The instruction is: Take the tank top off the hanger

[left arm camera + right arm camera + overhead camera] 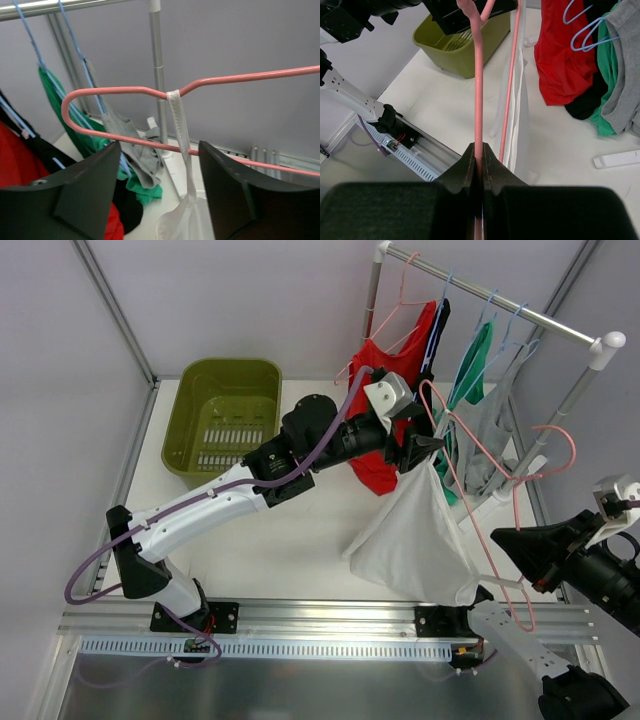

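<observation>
Basket (230,364) first: the olive tub sits on the table (300,530) well to the left of the left gripper (420,440), behind that arm's forearm, with its slotted floor showing. The left gripper is released, its jaws standing apart. The white strap (179,120) of the tank top (415,535) and a wire of the pink hanger (115,90) pass between the fingers, and neither finger visibly presses on them. The strap loops over the hanger's dip just ahead of the fingertips, and the body of the tank top hangs below the gripper, down toward the table's near edge. To its right, the right gripper (479,152) is clenched on a straight run of the hanger's wire, pinched between its pads. Behind both grippers, red, black, green and grey garments (385,370) crowd the clothes rail (500,300). Open tabletop lies to the left of the left gripper, in front of the basket.
</observation>
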Tool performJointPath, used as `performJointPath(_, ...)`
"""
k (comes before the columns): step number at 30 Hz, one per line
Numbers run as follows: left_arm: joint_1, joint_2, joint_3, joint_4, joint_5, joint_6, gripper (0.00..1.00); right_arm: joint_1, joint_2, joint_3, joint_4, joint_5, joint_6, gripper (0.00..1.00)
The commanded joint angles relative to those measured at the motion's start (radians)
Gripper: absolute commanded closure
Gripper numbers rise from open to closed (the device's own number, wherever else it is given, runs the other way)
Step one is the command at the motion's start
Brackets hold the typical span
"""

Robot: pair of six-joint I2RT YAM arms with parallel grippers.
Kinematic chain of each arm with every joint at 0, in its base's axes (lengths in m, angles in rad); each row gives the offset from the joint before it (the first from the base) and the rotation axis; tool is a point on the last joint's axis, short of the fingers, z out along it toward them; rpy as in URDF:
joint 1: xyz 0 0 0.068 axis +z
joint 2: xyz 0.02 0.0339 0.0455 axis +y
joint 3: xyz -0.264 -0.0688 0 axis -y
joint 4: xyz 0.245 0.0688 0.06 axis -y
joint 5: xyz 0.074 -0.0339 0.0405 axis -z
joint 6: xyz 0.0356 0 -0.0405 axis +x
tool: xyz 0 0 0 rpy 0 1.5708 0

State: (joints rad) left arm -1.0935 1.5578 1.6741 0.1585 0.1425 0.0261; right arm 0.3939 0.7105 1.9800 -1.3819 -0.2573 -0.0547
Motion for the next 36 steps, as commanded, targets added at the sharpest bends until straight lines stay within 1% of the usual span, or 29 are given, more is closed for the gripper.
performJointPath(1,-0.011,-0.013,-0.022,0.102,-0.090,0.032,0.38,0.008,0.055,0.013,-0.006,-0.060,-0.016,1.00)
performJointPath(4,-0.011,-0.010,-0.045,0.108,-0.119,0.034,0.51,0.008,0.079,0.019,0.000,-0.074,-0.017,1.00)
performJointPath(8,-0.009,-0.022,-0.083,0.119,-0.135,0.034,0.84,0.008,0.092,0.005,0.011,-0.065,-0.020,1.00)
performJointPath(10,-0.011,-0.042,-0.112,0.125,-0.162,0.035,0.90,0.008,0.089,-0.015,0.029,-0.077,-0.022,1.00)
performJointPath(11,-0.009,-0.050,-0.120,0.136,-0.168,0.037,1.00,0.008,0.084,-0.029,0.038,-0.091,-0.023,1.00)
performJointPath(14,-0.009,-0.077,-0.142,0.136,-0.256,0.029,1.00,0.008,0.080,-0.082,0.066,-0.111,-0.043,1.00)
performJointPath(15,-0.011,-0.102,-0.149,0.135,-0.358,0.023,1.00,0.008,0.080,-0.096,0.067,-0.115,-0.053,1.00)
performJointPath(17,-0.011,-0.158,-0.181,0.130,-0.510,-0.009,1.00,0.008,0.070,-0.144,0.075,-0.181,-0.095,1.00)
performJointPath(18,-0.011,-0.179,-0.194,0.113,-0.682,-0.020,1.00,0.007,0.066,-0.159,0.075,-0.212,-0.111,1.00)
performJointPath(19,-0.009,-0.201,-0.215,0.107,-0.761,-0.023,1.00,0.008,0.055,-0.188,0.078,-0.271,-0.141,1.00)
performJointPath(20,-0.009,-0.221,-0.223,0.096,-0.826,-0.022,1.00,0.008,0.050,-0.201,0.083,-0.298,-0.151,1.00)
performJointPath(21,-0.009,-0.261,-0.235,0.078,-0.924,-0.023,1.00,0.007,0.046,-0.210,0.099,-0.321,-0.157,1.00)
performJointPath(24,-0.009,-0.326,-0.241,0.058,-1.030,0.003,1.00,0.008,0.044,-0.230,0.167,-0.489,-0.145,1.00)
performJointPath(25,-0.009,-0.337,-0.232,0.037,-1.105,0.009,1.00,0.008,0.047,-0.231,0.234,-0.575,-0.133,1.00)
performJointPath(26,-0.009,-0.353,-0.229,0.027,-1.124,0.027,1.00,0.007,0.059,-0.228,0.269,-0.598,-0.122,1.00)
performJointPath(27,-0.009,-0.361,-0.228,0.015,-1.132,0.032,1.00,0.006,0.066,-0.228,0.306,-0.611,-0.105,1.00)
performJointPath(28,-0.009,-0.373,-0.232,-0.019,-1.121,0.015,1.00,0.006,0.067,-0.233,0.393,-0.600,-0.094,1.00)
performJointPath(30,-0.008,-0.421,-0.252,-0.062,-1.048,-0.017,1.00,0.007,0.060,-0.309,0.524,-0.562,-0.015,1.00)
performJointPath(31,-0.009,-0.442,-0.290,-0.071,-1.002,-0.023,1.00,0.006,0.057,-0.348,0.667,-0.527,0.013,1.00)
performJointPath(32,-0.009,-0.488,-0.313,-0.088,-0.910,-0.075,1.00,0.006,0.056,-0.383,0.734,-0.507,0.038,1.00)
performJointPath(33,-0.009,-0.511,-0.362,-0.091,-0.855,-0.089,1.00,0.008,0.063,-0.447,0.870,-0.493,0.094,1.00)
performJointPath(35,-0.009,-0.583,-0.408,-0.097,-0.740,-0.119,1.00,0.008,0.072,-0.518,1.031,-0.464,0.168,1.00)
performJointPath(36,-0.009,-0.603,-0.456,-0.097,-0.599,-0.124,1.00,0.008,0.085,-0.605,1.255,-0.453,0.214,1.00)
